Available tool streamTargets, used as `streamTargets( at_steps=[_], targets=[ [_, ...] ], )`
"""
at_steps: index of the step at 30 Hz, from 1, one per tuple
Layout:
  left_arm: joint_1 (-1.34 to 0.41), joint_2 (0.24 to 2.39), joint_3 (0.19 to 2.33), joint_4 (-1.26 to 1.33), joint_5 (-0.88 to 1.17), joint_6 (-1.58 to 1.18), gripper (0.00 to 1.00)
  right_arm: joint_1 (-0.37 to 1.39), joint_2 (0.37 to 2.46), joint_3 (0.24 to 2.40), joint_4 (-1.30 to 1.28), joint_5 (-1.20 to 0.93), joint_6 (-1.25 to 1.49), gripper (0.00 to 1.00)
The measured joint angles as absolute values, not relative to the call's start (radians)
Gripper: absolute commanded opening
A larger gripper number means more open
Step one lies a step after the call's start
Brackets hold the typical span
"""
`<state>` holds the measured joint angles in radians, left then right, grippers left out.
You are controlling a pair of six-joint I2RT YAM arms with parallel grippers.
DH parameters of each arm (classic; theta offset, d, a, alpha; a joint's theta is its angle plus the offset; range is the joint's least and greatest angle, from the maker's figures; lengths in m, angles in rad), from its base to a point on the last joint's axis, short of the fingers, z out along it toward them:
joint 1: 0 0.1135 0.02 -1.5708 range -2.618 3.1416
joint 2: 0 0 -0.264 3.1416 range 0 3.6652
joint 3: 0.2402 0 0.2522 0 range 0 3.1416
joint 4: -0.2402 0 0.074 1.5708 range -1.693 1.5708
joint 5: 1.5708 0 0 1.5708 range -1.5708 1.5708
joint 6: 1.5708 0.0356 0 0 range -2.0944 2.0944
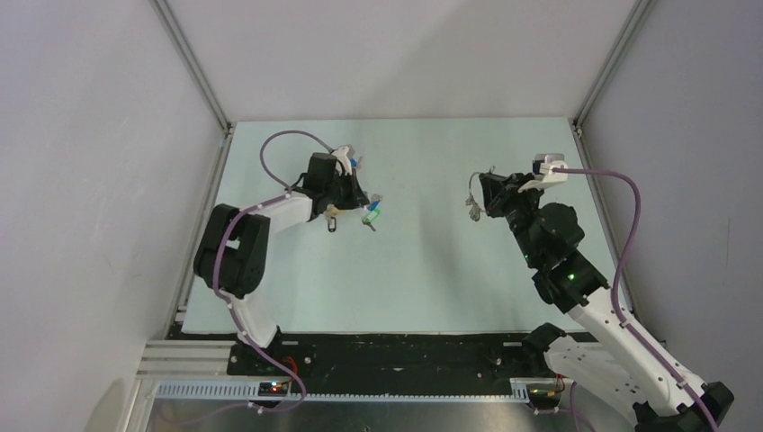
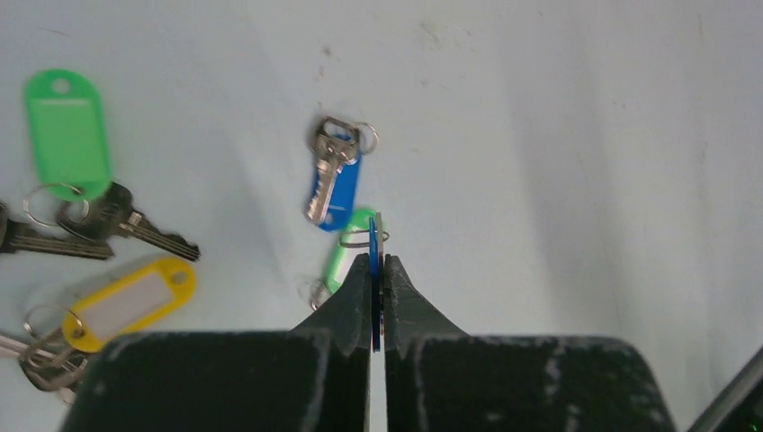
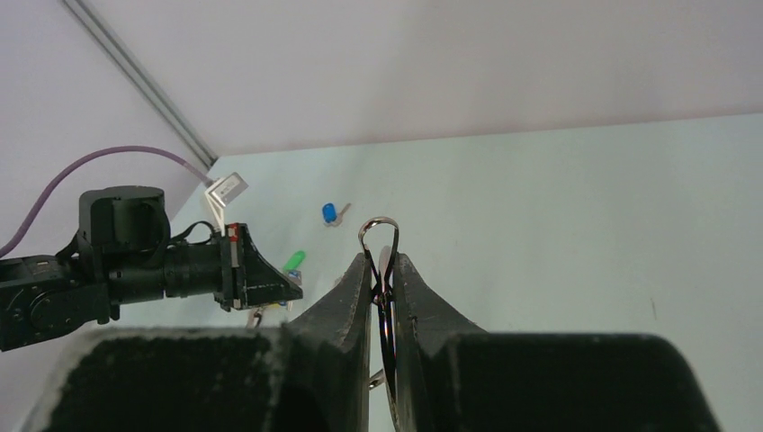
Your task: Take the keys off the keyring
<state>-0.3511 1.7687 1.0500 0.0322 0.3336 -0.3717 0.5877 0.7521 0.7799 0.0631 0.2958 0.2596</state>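
The right claw [image 3: 382, 262] is clamped on the keyring [image 3: 379, 219]. The thin silver ring stands edge-on between its fingers, and a narrow loop pokes out past the fingertips. From overhead this claw hangs above the right half of the desk [image 1: 423, 270], nearer the far edge than the near one, with a few small silver keys [image 1: 471, 209] dangling just beside it on its left. How many there are is too small to tell. The left claw [image 2: 378, 259] is over the left half of the desk, also toward the far edge and well apart from the ring. Its fingers are pressed together on a thin blue piece [image 2: 374, 297] seen edge-on, with a bit of silver metal and a wire loop showing at the tips. Whether that blue sliver is a key's cap or a tag cannot be made out. Below it, loose on the desk, lie a silver key on a blue tag [image 2: 335, 184] and a green tag [image 2: 349, 256] partly hidden behind the fingers. Farther toward the left edge are a larger green tag [image 2: 67, 130] with dark keys [image 2: 121, 220] on a small ring, and a yellow tag [image 2: 130, 301] whose keys are cut off by the frame's edge and the claw body. In the right wrist view the lower part of the ring is hidden between the fingers.
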Motion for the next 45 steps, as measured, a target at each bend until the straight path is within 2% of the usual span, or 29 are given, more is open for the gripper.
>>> streamTargets(
  at_steps=[2, 3, 4, 5, 6, 10, 18, 22, 23, 24, 25, 27, 33, 45],
  targets=[
    [-0.337, 1.794, 1.059, 0.046, 0.321, -0.392, 0.16, 0.577, 0.752, 0.780, 0.049, 0.302, 0.255, 0.00],
    [-0.334, 1.802, 1.063, 0.051, 0.318, -0.398, 0.53, 0.572, 0.753, 0.780, 0.044, 0.303, 0.253, 0.00],
    [-0.329, 1.805, 1.067, 0.057, 0.315, -0.408, 0.76, 0.567, 0.754, 0.780, 0.039, 0.306, 0.253, 0.00],
    [-0.326, 1.805, 1.068, 0.063, 0.311, -0.414, 0.94, 0.561, 0.757, 0.780, 0.034, 0.307, 0.253, 0.00],
    [-0.324, 1.804, 1.069, 0.071, 0.303, -0.422, 0.97, 0.555, 0.761, 0.780, 0.031, 0.306, 0.253, 0.00],
    [-0.322, 1.756, 1.045, 0.082, 0.253, -0.445, 1.00, 0.516, 0.798, 0.780, 0.028, 0.292, 0.258, 0.00],
    [-0.320, 1.402, 0.928, 0.047, 0.165, -0.448, 1.00, 0.374, 1.000, 0.780, 0.057, 0.210, 0.344, 0.00],
    [-0.294, 1.297, 0.891, 0.039, 0.160, -0.479, 1.00, 0.323, 1.126, 0.780, 0.136, 0.148, 0.405, 0.01],
    [-0.279, 1.277, 0.875, 0.039, 0.159, -0.492, 1.00, 0.310, 1.153, 0.782, 0.154, 0.132, 0.419, 0.29],
    [-0.265, 1.259, 0.857, 0.034, 0.157, -0.501, 1.00, 0.294, 1.184, 0.795, 0.168, 0.112, 0.432, 0.48],
    [-0.250, 1.242, 0.840, 0.027, 0.152, -0.513, 1.00, 0.281, 1.210, 0.810, 0.178, 0.102, 0.444, 0.87],
    [-0.226, 1.211, 0.813, 0.006, 0.142, -0.531, 1.00, 0.241, 1.271, 0.871, 0.184, 0.075, 0.468, 0.98],
    [-0.189, 1.111, 0.810, -0.086, 0.094, -0.558, 1.00, 0.185, 1.293, 1.085, 0.103, 0.105, 0.442, 0.99],
    [-0.172, 0.892, 1.135, -0.310, -0.103, -0.399, 1.00, 0.171, 0.858, 1.109, 0.088, 0.203, 0.264, 0.99]
  ],
)
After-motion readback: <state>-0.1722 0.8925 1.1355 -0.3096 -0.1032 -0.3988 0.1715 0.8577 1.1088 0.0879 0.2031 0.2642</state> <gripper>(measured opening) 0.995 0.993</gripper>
